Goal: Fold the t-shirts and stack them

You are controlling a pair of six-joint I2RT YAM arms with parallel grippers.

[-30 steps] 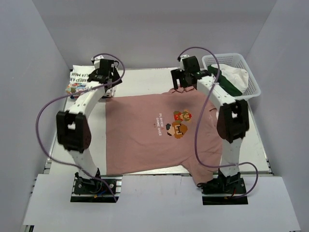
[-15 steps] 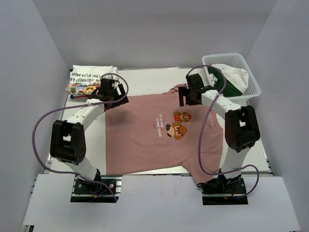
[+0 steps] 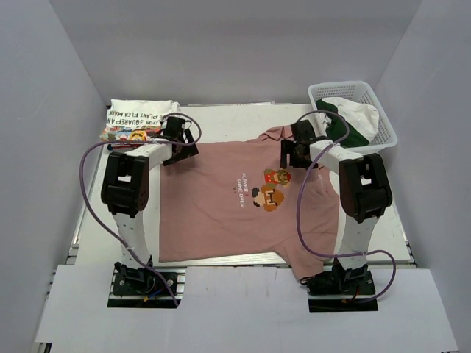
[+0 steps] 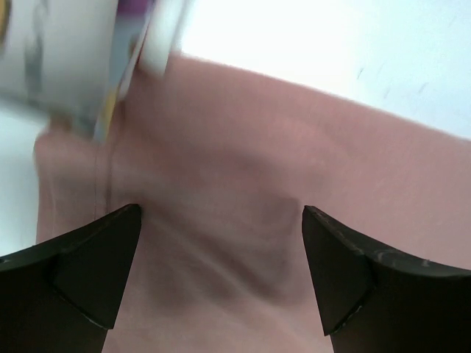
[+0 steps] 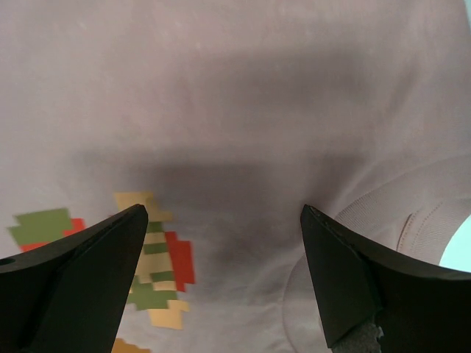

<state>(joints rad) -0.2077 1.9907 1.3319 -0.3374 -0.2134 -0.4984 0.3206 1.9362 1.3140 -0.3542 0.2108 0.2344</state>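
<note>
The dusty-pink shirt [image 3: 221, 213] lies spread flat on the table, its pixel print at the chest. My left gripper [image 3: 179, 145] is open, low over the shirt's far left corner; in the left wrist view [image 4: 221, 220] pink cloth fills the gap between its black fingers [image 4: 88, 272]. My right gripper [image 3: 296, 154] is open, low over the shirt near its collar; the right wrist view [image 5: 224, 217] shows pink cloth, the print [image 5: 158, 272] and the collar [image 5: 383, 220]. The white shirt [image 3: 136, 121] with lettering lies folded at the far left corner.
A white basket [image 3: 383, 110] holding white and green cloth stands at the far right. Purple cables loop from both arms. Grey walls close in the table on three sides.
Both arms have drawn back toward me and dropped, from beyond the shirt's far edge down onto its far corners. The shirt lies as before.
</note>
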